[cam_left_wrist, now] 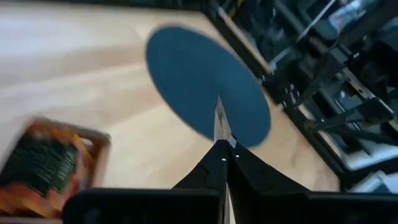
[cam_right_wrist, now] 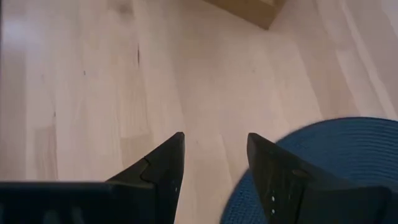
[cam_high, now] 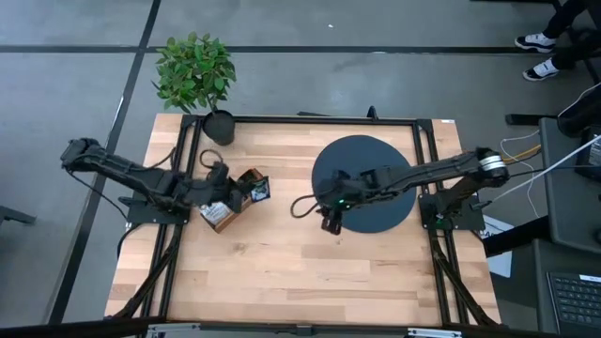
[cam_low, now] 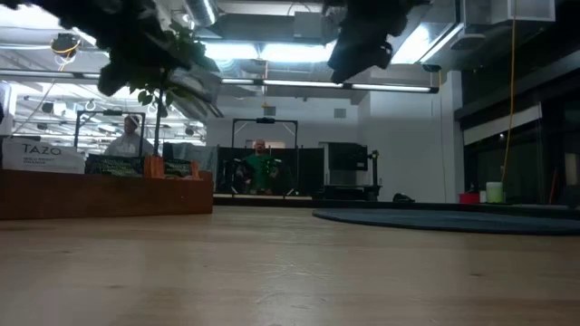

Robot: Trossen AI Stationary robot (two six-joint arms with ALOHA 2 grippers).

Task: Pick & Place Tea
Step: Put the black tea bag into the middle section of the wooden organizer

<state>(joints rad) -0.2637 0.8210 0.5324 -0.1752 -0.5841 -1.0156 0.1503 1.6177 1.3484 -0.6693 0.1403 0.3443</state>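
On the left half of the tabletop sits the brown wooden box, and the left end effector hangs right over it. Seen from the left wrist, its two dark fingers are pressed together on a thin sachet of tea, which stands edge-on above the tips, lifted clear of the box. More tea sachets, dark ones and orange ones, lie packed inside the box, though that part of the wrist view is too smeared to count them. From table height the box shows as a long brown wall with dark and orange packets poking above its rim.

Across from it, the right end effector hovers at the near-left rim of the large dark round disc. Its fingers are spread apart with nothing between them, bare wood showing through the gap and the disc's blue woven edge just beside one tip.

At the far left corner stands a potted plant. Beyond the tabletop, a person in green stands well back in the room.
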